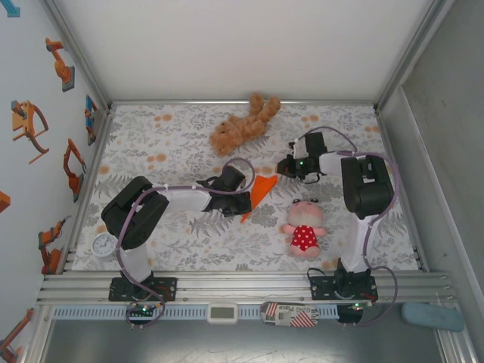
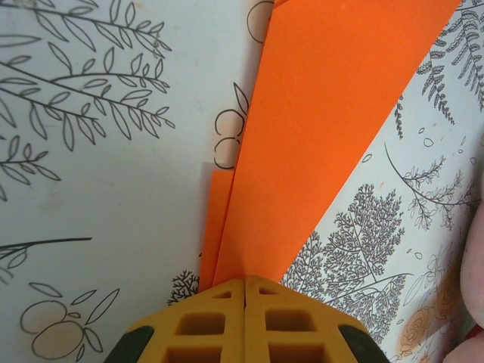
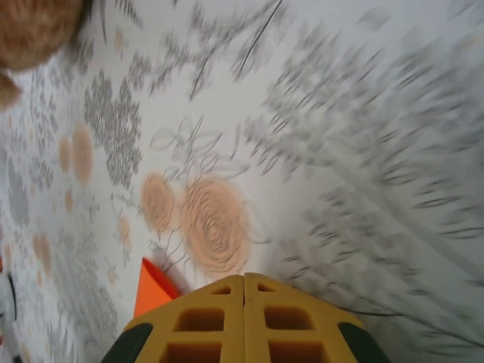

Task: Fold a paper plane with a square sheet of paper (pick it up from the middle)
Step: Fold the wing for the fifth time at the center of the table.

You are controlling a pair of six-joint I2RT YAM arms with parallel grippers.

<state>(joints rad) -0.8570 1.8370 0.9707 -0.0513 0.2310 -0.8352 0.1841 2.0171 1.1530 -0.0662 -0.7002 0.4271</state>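
Cloth printed with grey leaves and orange blooms covers the desk. At its far left edge lies a small round white dial, just beside my left arm's elbow. That arm reaches rightward across the middle of the desk, low over the cloth.

My left claw is shut, its yellow fingers pressed together with no gap. Their tips sit over the narrow end of the paper plane, a slim bright orange folded dart lying near the desk's centre. From the left wrist the paper plane widens away from the left claw, with a second orange layer showing along its left edge. I cannot tell whether any fold is caught between the fingers or merely lies under them.

Beyond the plane, towards the back, sprawls a fluffy brown plush bear.

Right of the plane, my right claw hangs above the cloth, apart from the paper. It is also closed tight and holds nothing. The right wrist view is blurred, but there the right claw has an orange corner just to its left.

Nearer me lies a pink doll in a red spotted dress.
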